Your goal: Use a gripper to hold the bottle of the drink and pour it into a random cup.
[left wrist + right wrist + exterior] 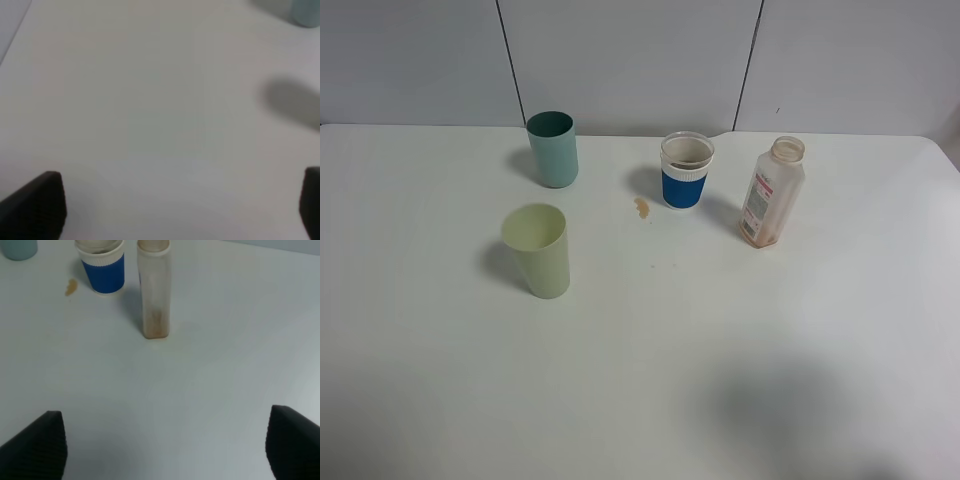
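Now your right hand (162, 440) is spread wide, gripping nothing, well short of the bottle (772, 192), which stands upright just beside the blue-banded cup (686, 170) on the tabletop (720, 340); its white-and-pink label is too small to read

No text can be read in any view. A white and pink-red label is seen on the bottle (772, 193), but its print is too small and blurred to be made out.
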